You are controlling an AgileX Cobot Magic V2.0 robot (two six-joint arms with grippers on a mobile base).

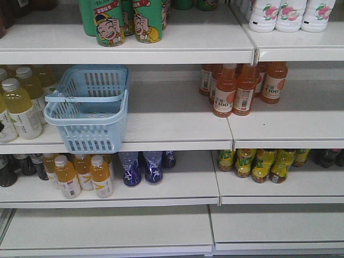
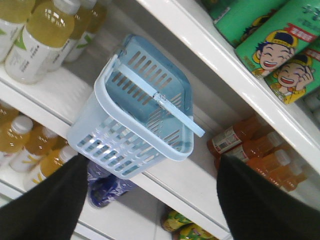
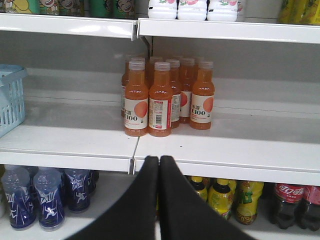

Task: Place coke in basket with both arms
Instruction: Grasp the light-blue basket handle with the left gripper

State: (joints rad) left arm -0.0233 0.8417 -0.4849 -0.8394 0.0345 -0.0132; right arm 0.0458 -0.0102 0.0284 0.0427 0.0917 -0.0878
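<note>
The basket (image 1: 86, 107) is set on the middle shelf (image 1: 177, 121), its front overhanging the edge, with pale tea bottles (image 1: 20, 107) just beside it on the left. The coke (image 3: 287, 202) is found one shelf lower, far to the right, just beside yellow-green bottles (image 3: 220, 197) and beneath the board on which orange bottles (image 3: 160, 97) are grouped. Under the basket, orange-yellow juice bottles (image 3: 50, 197) are stood. The left claw (image 2: 152, 162) is spread wide, with nothing gripped, and is pointed at the basket. The right claw (image 3: 159, 167) is pressed closed on nothing before the shelf edge, well apart from the coke.
</note>
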